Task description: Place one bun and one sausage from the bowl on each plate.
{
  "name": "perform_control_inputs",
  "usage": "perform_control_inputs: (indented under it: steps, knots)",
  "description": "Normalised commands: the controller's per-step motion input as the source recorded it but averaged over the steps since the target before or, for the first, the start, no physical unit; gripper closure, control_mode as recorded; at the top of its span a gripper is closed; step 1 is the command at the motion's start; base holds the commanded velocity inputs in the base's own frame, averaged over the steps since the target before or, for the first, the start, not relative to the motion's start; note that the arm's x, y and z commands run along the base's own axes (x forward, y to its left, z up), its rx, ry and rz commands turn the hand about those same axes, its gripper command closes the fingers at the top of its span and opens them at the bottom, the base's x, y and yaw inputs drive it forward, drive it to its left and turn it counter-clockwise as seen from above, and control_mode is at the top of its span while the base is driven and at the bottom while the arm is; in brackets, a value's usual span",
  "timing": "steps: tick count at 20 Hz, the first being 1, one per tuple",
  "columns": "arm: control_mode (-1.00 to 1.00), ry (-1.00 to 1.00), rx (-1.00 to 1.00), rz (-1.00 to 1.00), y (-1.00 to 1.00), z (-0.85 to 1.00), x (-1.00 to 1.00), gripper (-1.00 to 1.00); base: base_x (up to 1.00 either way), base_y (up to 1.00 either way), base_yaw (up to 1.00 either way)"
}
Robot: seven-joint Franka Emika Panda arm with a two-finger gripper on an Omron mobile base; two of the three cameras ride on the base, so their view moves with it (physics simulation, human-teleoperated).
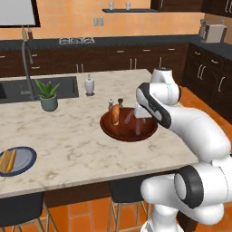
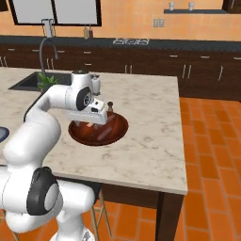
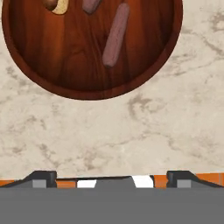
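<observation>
- Left base view: one bun (image 1: 7, 161) already on the dark blue plate (image 1: 26, 159) at far left; another bun (image 1: 116, 114) and sausages waiting in the wooden bowl (image 1: 128, 128).
- Right base view: gripper (image 2: 96, 116) hovering above that bowl, carrying nothing.
- Hand view: spread wide and empty, with a sausage (image 3: 116, 36) lying loose in the bowl.

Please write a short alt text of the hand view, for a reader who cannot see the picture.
A round reddish-brown wooden bowl lies on a beige marble counter, seen from above. Inside it are two sausages, one lying whole, and the end of a bun at the top edge. The open gripper is over the counter.
</observation>
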Motion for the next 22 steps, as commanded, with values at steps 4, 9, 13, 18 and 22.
perform_control_inputs:
  steps: [4, 9, 13, 18, 22]
  knots:
    - [-1.0, 0.03, -0.09, -0.04, -0.01, -0.63, 1.0, -1.0, 0.0, 0.0, 0.0]
    - [-1.0, 0.09, -0.05, -0.01, 0.0, -0.62, 0.95, -1.0, 0.0, 0.0, 0.0]
    - [-1.0, 0.05, 0.01, 0.0, 0.02, -0.59, 0.58, -1.0, 0.0, 0.0, 0.0]
    - [-1.0, 0.19, -0.05, -0.02, 0.01, -0.67, 0.65, -1.0, 0.0, 0.0, 0.0]
    - [-1.0, 0.15, -0.01, 0.0, 0.0, -0.57, 0.54, -1.0, 0.0, 0.0, 0.0]
